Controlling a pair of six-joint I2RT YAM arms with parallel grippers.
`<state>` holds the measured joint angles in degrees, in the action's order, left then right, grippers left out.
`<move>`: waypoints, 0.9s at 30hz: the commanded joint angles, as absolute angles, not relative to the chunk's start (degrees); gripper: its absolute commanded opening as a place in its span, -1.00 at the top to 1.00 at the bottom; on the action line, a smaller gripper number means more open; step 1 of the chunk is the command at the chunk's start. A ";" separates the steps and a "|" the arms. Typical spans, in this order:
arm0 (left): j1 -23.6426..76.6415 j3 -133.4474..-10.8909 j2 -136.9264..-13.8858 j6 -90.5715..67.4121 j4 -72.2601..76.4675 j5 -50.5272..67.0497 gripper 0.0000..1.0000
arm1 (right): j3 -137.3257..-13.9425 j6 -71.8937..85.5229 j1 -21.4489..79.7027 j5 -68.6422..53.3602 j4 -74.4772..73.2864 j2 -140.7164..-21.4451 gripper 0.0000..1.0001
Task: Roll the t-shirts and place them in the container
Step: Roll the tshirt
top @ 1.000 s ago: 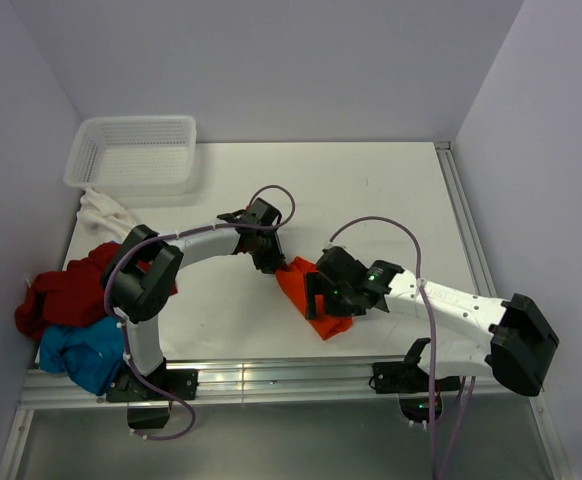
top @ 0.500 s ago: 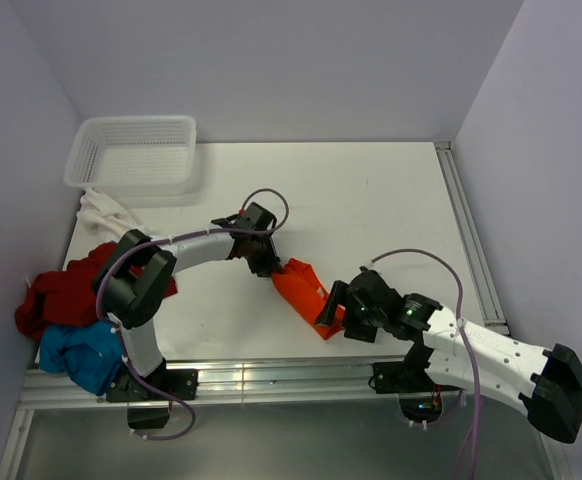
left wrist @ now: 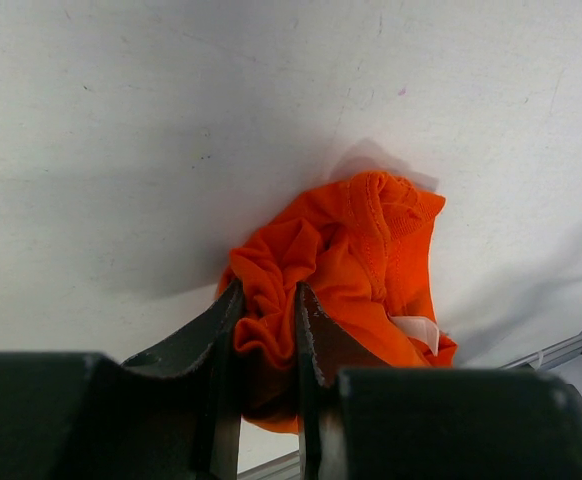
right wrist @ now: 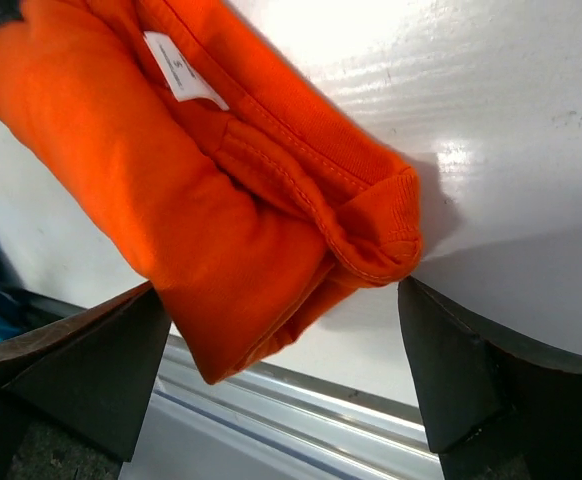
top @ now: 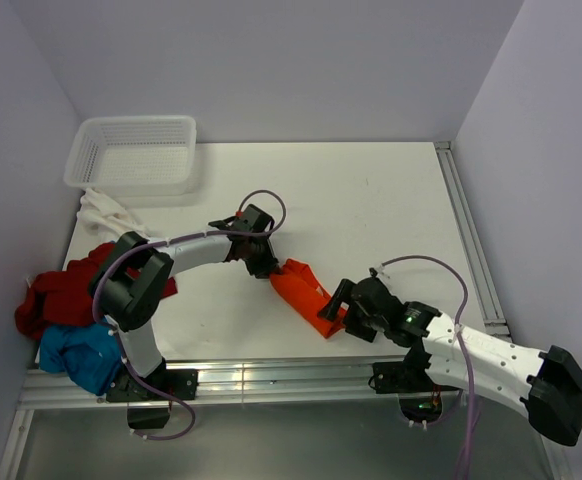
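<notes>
— Where is the orange t-shirt [top: 306, 292]?
— It lies bunched in a long bundle on the white table [top: 371, 200], near the front edge.
— And the grippers?
— The left gripper [left wrist: 268, 300] pinches a crumpled fold at the bundle's far end. The right gripper [right wrist: 281, 350] is spread wide, straddling the near end.

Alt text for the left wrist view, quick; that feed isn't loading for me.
The left gripper pinches a bunched fold of the orange t-shirt between its two dark fingers. The rest of the shirt lies crumpled on the white table beyond, a small white label showing at its near right edge.
</notes>
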<state>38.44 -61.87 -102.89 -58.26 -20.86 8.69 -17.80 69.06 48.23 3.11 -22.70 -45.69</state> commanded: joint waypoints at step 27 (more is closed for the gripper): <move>38.59 -60.12 -99.76 -58.71 -24.08 7.47 0.79 | -23.46 65.57 47.90 16.17 -24.16 -60.02 1.00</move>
<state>38.22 -61.06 -101.82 -59.24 -21.47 7.60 -21.30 67.57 48.23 10.17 -16.27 -57.78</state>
